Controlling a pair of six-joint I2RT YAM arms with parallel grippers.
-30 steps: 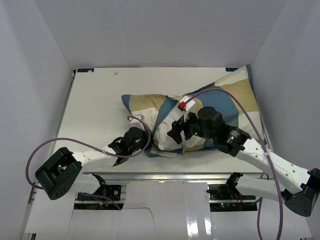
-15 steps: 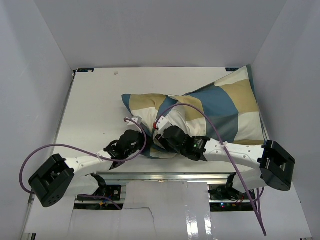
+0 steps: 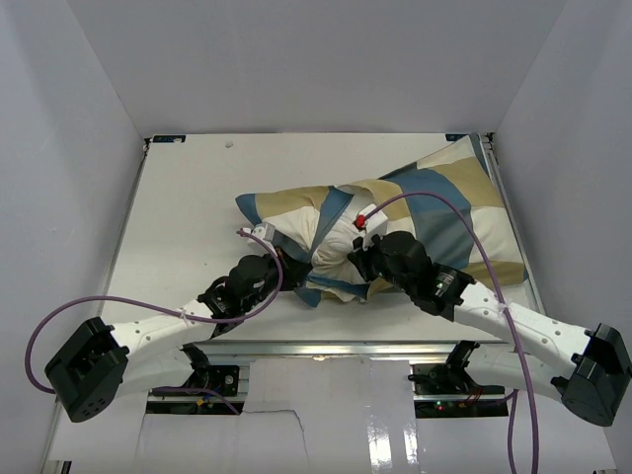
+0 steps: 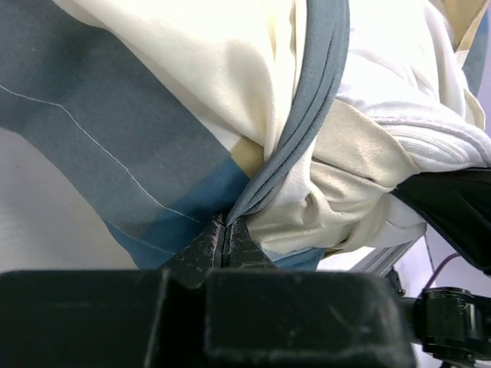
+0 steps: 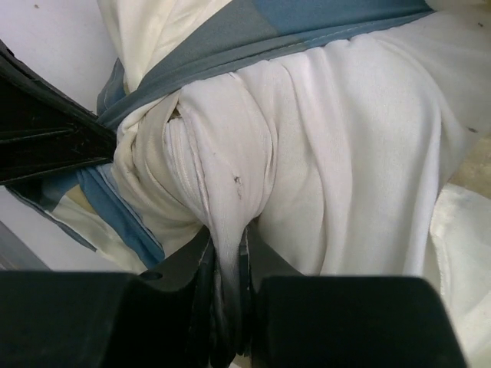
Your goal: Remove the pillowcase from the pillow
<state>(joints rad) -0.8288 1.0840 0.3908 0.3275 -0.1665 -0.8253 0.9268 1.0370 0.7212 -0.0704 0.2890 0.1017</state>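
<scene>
The pillowcase (image 3: 444, 202), in blue, tan and cream blocks, lies across the table's right half, reaching into the back right corner. At its bunched open end the white pillow (image 3: 341, 242) bulges out. My left gripper (image 3: 286, 269) is shut on the pillowcase's blue edging (image 4: 295, 138), which runs pinched into the closed fingers (image 4: 203, 245). My right gripper (image 3: 360, 259) is shut on a fold of the white pillow (image 5: 345, 153), and the fabric is drawn down between its fingers (image 5: 192, 257). The blue edge of the pillowcase (image 5: 307, 23) wraps over the pillow just above.
White walls enclose the cream table (image 3: 188, 217) on three sides. An aluminium rail (image 3: 326, 348) runs along the near edge. Purple cables (image 3: 138, 306) loop off both arms. The left gripper's black body (image 5: 46, 138) sits close beside the right one.
The right gripper has closed from open onto the white pillow fabric, after its arm swung in low and back. The left gripper stayed shut on the pillowcase. The bundle shifted slightly.
</scene>
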